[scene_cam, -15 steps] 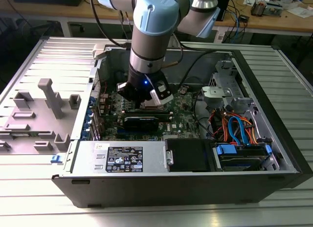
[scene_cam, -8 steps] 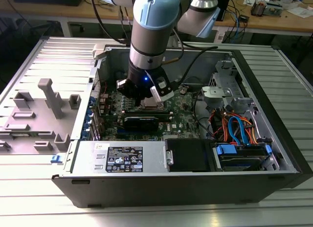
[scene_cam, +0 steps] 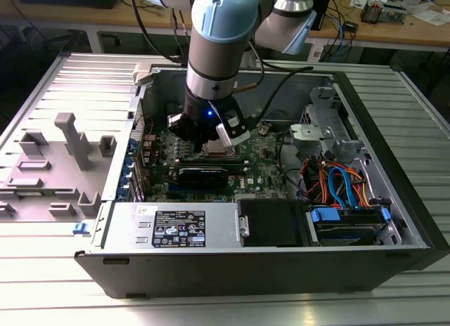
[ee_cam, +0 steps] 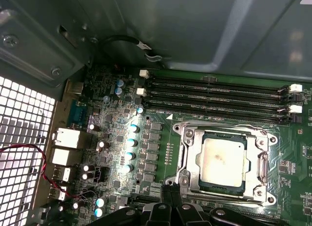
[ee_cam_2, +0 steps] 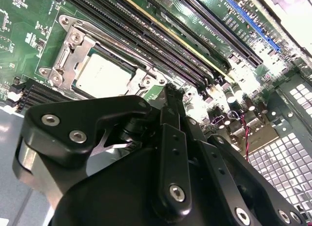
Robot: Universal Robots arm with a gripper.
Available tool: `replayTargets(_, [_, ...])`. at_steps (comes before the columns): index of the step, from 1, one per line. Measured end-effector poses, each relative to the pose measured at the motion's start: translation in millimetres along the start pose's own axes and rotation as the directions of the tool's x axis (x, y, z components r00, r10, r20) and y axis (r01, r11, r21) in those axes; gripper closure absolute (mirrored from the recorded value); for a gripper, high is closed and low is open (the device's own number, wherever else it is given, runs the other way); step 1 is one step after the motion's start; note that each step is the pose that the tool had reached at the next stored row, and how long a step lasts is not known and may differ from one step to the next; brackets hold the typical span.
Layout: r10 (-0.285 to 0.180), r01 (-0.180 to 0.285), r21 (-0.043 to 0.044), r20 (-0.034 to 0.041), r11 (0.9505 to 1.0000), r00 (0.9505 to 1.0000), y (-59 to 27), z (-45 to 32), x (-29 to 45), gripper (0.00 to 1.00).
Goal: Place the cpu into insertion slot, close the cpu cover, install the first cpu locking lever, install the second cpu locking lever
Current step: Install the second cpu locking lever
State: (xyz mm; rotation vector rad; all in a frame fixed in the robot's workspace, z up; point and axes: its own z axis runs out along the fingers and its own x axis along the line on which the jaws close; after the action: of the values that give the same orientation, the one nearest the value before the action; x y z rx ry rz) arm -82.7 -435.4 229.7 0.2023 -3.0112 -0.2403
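The cpu (ee_cam: 222,160) (ee_cam_2: 105,75), a dull silver square, lies in the insertion slot (ee_cam: 184,179) on the green motherboard. The cpu cover (ee_cam: 253,160) (ee_cam_2: 68,50), a silvery frame, lies flat around the chip's edges. Thin metal levers run along the socket's sides; whether they are latched I cannot tell. My gripper (ee_cam: 171,191) (ee_cam_2: 171,92) hangs just beside the socket's edge with its black fingers shut and nothing between them. In the exterior view the gripper (scene_cam: 213,145) reaches down into the open computer case over the board.
Long black memory slots (ee_cam: 214,97) run alongside the socket. A power supply (scene_cam: 176,227) and a drive cage with orange and blue cables (scene_cam: 337,185) fill the case's front and the exterior view's right. The case wall (ee_cam: 195,26) stands close behind. A grey panel (scene_cam: 49,157) lies on the exterior view's left.
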Motion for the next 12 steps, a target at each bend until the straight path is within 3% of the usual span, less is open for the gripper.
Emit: replayTargets(12, [0.0,0.0,0.0,0.0,1.0,1.0,1.0,-6.0,0.6,0.89])
